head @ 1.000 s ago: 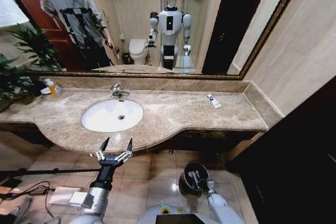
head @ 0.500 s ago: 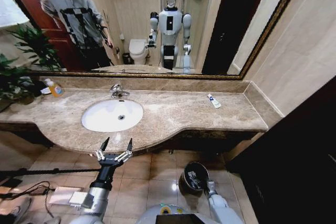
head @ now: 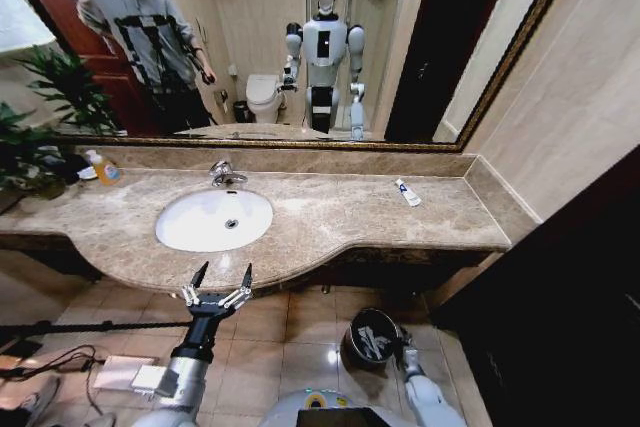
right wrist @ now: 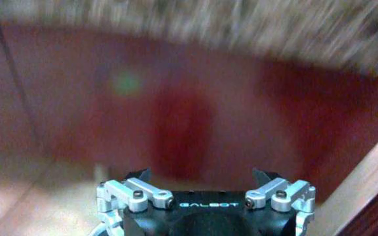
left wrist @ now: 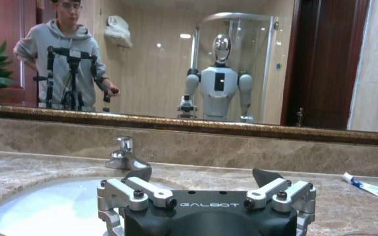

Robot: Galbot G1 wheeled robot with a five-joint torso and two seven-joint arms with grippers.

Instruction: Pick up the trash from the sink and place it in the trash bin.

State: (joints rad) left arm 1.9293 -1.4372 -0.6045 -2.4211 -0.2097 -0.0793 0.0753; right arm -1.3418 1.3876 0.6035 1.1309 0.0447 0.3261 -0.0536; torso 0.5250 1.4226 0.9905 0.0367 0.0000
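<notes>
The white oval sink [head: 213, 219] sits in the marble counter, with its chrome faucet [head: 225, 174] behind it. My left gripper [head: 221, 277] hangs open in front of the counter's edge, below the basin; in the left wrist view it [left wrist: 204, 174] faces the sink [left wrist: 51, 206]. The black trash bin [head: 372, 337] stands on the floor at the lower right, with white trash pieces [head: 372, 344] inside. My right arm [head: 420, 392] is just beside the bin. My right gripper [right wrist: 202, 173] is open and holds nothing. A white tube [head: 407, 192] with a blue mark lies on the counter right of the sink.
An orange soap bottle [head: 104, 168] stands at the counter's far left beside a plant [head: 40, 127]. Cables [head: 50, 357] lie on the tiled floor to my left. A dark cabinet [head: 560, 297] closes off the right side. A mirror runs above the counter.
My right gripper has risen and moved slightly right, away from the bin. The left arm has not moved.
</notes>
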